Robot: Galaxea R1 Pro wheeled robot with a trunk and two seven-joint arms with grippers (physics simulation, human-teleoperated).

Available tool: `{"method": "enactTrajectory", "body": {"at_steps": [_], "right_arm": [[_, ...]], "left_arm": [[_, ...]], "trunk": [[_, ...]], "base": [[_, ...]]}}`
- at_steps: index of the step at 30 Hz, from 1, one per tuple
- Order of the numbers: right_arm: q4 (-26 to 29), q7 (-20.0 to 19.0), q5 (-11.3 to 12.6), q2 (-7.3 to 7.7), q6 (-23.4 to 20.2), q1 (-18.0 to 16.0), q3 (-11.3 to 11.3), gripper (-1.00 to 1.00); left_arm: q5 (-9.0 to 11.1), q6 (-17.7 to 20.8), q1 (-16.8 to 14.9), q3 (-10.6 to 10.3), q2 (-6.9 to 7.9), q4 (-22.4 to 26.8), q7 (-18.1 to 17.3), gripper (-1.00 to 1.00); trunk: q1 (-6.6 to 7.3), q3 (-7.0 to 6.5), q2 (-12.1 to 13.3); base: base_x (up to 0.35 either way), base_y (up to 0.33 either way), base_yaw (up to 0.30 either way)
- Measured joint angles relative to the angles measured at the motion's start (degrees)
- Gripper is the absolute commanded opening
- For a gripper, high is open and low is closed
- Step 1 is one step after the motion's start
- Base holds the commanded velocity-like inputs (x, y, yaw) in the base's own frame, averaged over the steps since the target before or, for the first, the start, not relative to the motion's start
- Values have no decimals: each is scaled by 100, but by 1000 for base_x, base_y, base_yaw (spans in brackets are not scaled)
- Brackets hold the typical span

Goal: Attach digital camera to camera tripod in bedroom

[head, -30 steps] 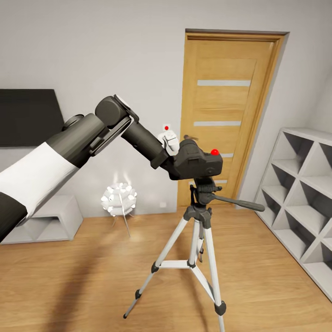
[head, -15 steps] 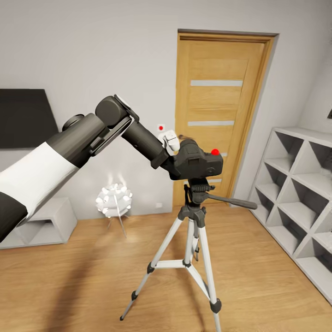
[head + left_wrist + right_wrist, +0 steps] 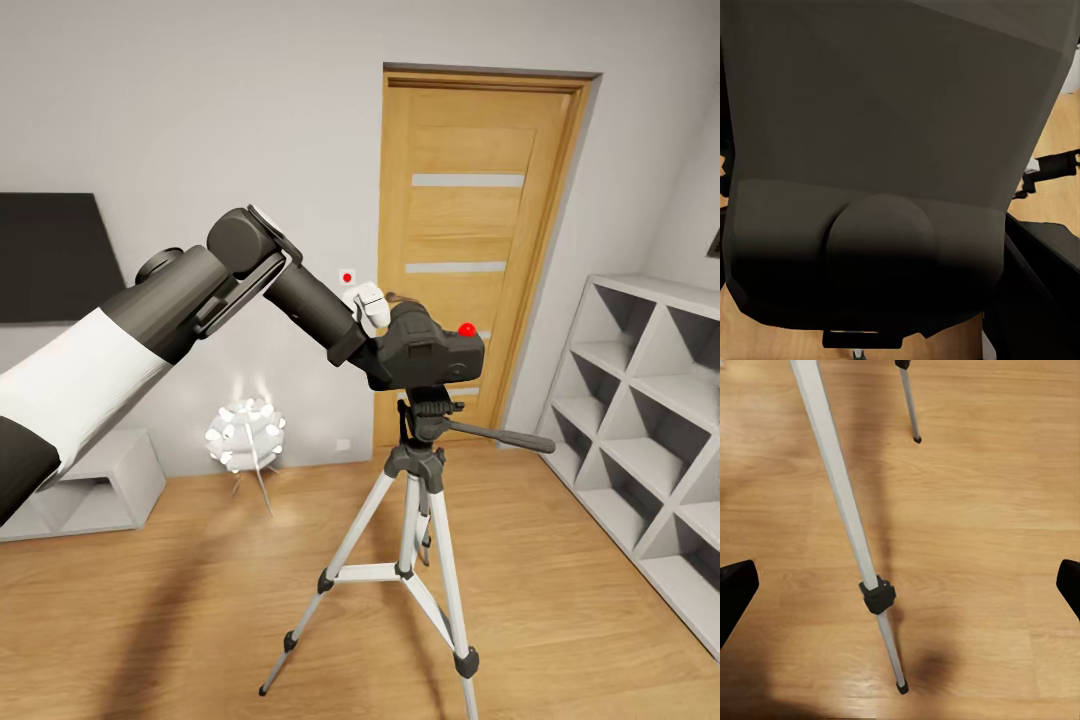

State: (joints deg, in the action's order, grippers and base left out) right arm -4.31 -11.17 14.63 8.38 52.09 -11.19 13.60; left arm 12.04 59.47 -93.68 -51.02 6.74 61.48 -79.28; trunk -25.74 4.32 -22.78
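Note:
The black digital camera (image 3: 435,352) with its red button hangs directly over the dark head of the camera tripod (image 3: 424,425). I cannot tell whether the two touch. My left gripper (image 3: 378,352) holds the camera from the left, shut on it, with its fingers mostly hidden behind the body. In the left wrist view the dark camera (image 3: 892,165) is pressed close to the lens, and the tripod's pan handle (image 3: 1055,163) shows past its edge. My right gripper (image 3: 902,589) is open low over the floor, with one silver leg of the camera tripod (image 3: 844,506) crossing between its fingertips (image 3: 735,589).
A wooden door (image 3: 470,240) is behind the tripod. Grey cube shelving (image 3: 650,420) lines the right wall. A small white flower-shaped lamp (image 3: 244,433) and a low white cabinet (image 3: 90,490) stand at the left wall, under a black panel (image 3: 50,255). The tripod's legs spread over the plank floor (image 3: 180,610).
The whole view has shifted, so door, shelving and tripod sit slightly further left. My left arm and the camera keep their place in the picture, with the tripod head now more squarely beneath the camera.

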Motion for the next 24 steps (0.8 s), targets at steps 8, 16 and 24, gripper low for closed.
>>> {"method": "enactTrajectory", "body": {"at_steps": [8,16,24], "right_arm": [[-4,-1467,-7,215,625,90,-2,100],[4,-1775,-5,230,767,126,-3,100],[81,-1797,-2,227,765,128,-23,100]], "left_arm": [[6,0,0,22,-2,-29,0,-100],[-9,-5,0,236,-11,-269,14,-100],[19,1,-6,265,-239,-716,19,-100]], "trunk": [[0,0,0],[0,0,0],[0,0,0]], "base": [[0,0,0],[0,0,0],[0,0,0]]}}
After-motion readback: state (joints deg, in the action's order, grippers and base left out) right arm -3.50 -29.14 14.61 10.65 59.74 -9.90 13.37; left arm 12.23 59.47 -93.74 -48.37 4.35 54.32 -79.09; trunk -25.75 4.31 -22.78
